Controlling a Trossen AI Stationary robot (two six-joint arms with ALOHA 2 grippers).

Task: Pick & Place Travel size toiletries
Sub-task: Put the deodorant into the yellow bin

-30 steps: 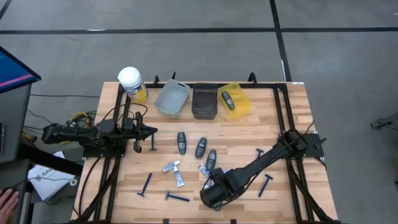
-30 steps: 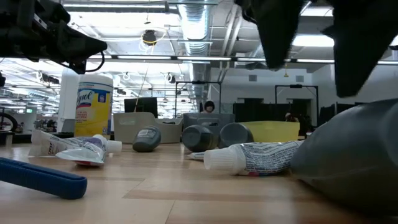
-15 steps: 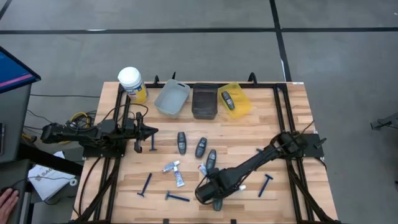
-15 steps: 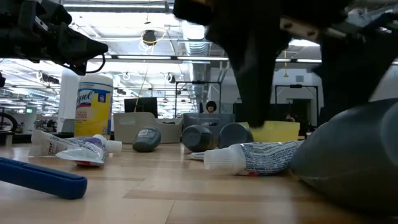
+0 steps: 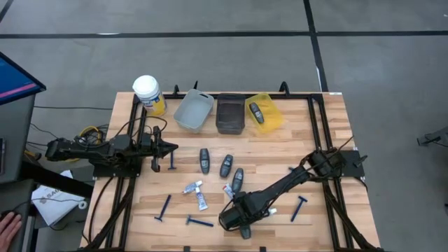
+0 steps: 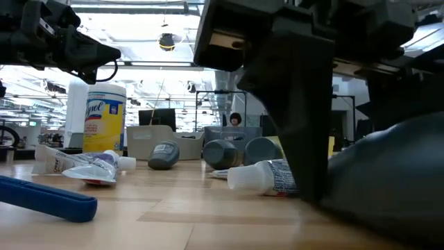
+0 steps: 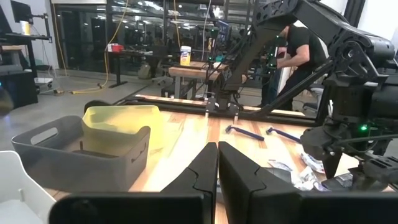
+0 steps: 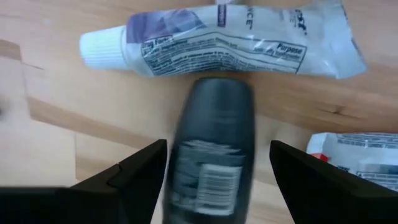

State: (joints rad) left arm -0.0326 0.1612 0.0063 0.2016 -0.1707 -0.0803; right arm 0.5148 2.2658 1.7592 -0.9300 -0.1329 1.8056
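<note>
Right gripper (image 8: 217, 180) lowered near the tabletop's (image 5: 329, 140) front edge, fingers spread wide to either side of a dark grey mini bottle (image 8: 214, 146), which lies flat and ungripped. A white tube (image 8: 224, 40) lies against the bottle's far end (a second tube shows close beside). Likely fault: a finger nudging the tube, or the smooth oval bottle rolling out on closure. Left gripper (image 7: 217, 174) waits above the left edge, fingers pressed together, empty.
</note>
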